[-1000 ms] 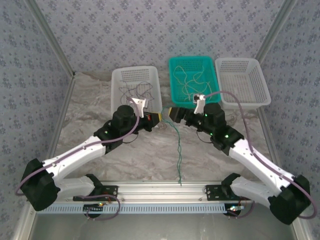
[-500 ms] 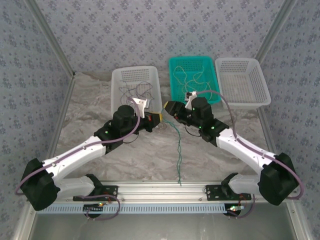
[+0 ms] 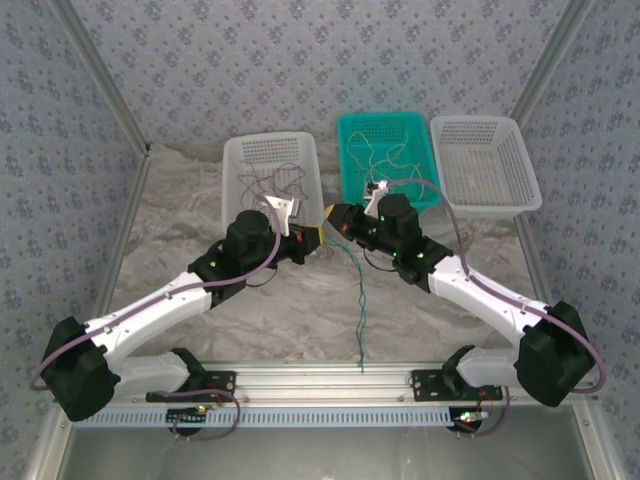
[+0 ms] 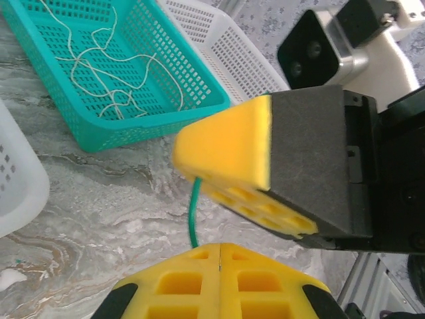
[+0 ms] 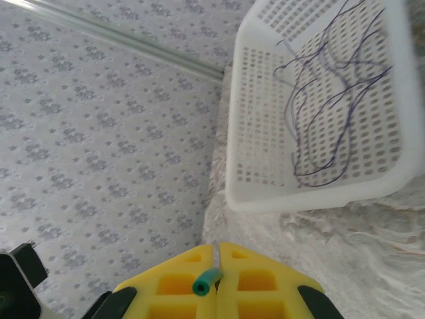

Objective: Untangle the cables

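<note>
A dark green cable (image 3: 357, 310) hangs from between the two grippers down to the near rail. My right gripper (image 3: 333, 215) is shut on its end, and the cut green tip (image 5: 206, 282) sticks out between the yellow fingers (image 5: 172, 286). In the left wrist view the green cable (image 4: 194, 212) drops from under the right gripper's finger (image 4: 229, 149) and passes behind my shut left gripper (image 4: 220, 246). I cannot tell whether the left gripper pinches it. Dark maroon cables (image 3: 275, 182) lie in the left white basket (image 3: 232, 190). Pale cables (image 3: 375, 160) lie in the teal basket (image 3: 388, 120).
A second white basket (image 3: 480, 122) stands right of the teal one. The grippers nearly touch, just in front of the left white basket and the teal basket. Patterned walls close in the sides and back. Bare marbled tabletop (image 3: 290, 310) lies in front of the baskets.
The right arm has swung left, bringing its gripper close against the left gripper's tip. The left arm and the hanging green cable have stayed put.
</note>
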